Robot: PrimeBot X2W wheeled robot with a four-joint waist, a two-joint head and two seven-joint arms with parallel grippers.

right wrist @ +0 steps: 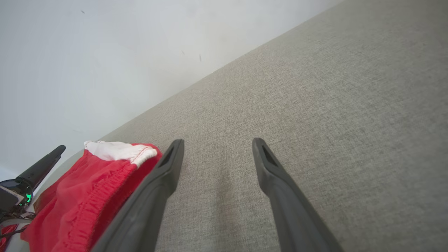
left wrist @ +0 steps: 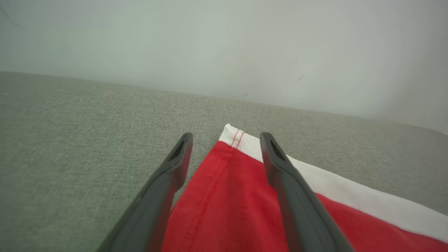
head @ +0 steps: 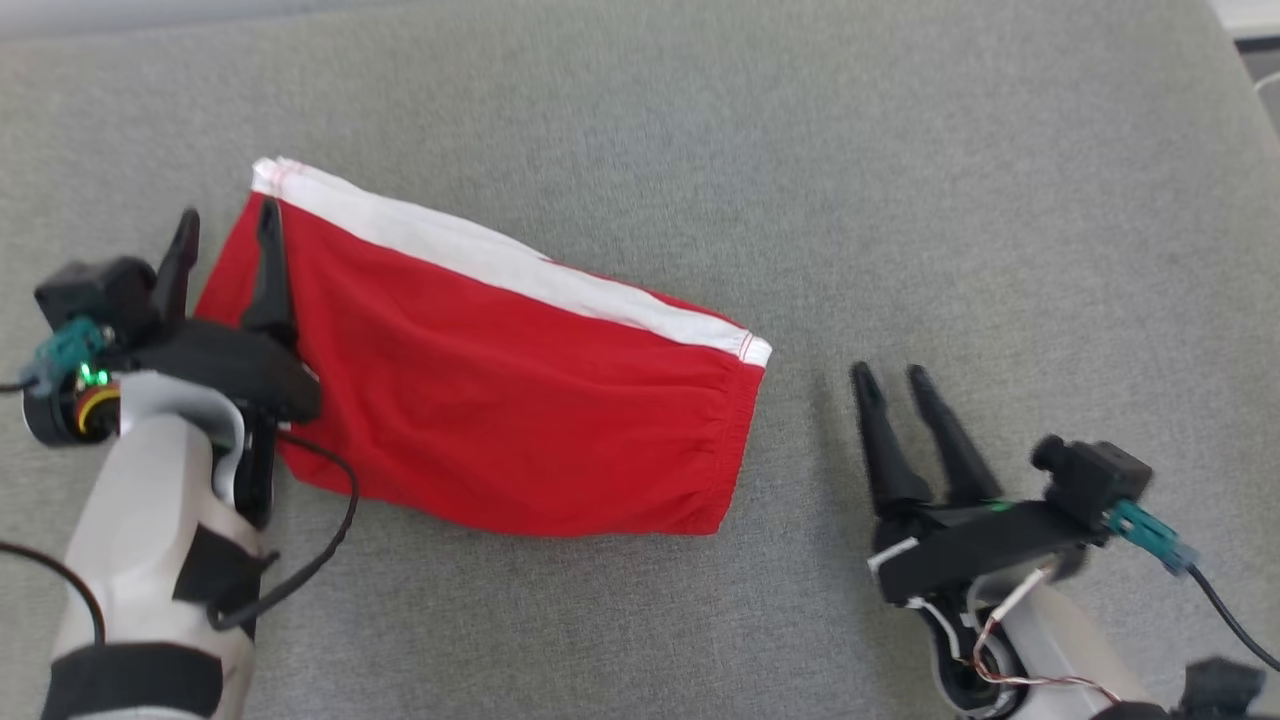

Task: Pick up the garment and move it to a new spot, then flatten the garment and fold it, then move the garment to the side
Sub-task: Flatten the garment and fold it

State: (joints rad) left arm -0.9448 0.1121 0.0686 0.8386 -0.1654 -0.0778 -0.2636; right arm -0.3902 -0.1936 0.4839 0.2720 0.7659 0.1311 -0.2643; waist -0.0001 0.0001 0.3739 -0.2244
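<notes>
The garment [head: 500,400] lies folded and flat on the grey cushion, red with a white band [head: 480,255] along its far edge and a gathered hem at its right end. No lettering shows. My left gripper [head: 227,235] is open over the garment's left edge, one finger above the red cloth and the other above bare cushion. In the left wrist view the garment's white corner [left wrist: 233,135] sits between the fingers of that gripper [left wrist: 225,140]. My right gripper [head: 890,378] stands open to the right of the garment, apart from it, above bare cushion [right wrist: 217,142]. The gathered hem [right wrist: 91,199] shows at its left.
A wide grey fabric surface [head: 950,170] carries everything, with free room behind and to the right of the garment. A pale wall [left wrist: 224,42] rises beyond its far edge. The surface's corner and a white object [head: 1250,20] are at the upper right.
</notes>
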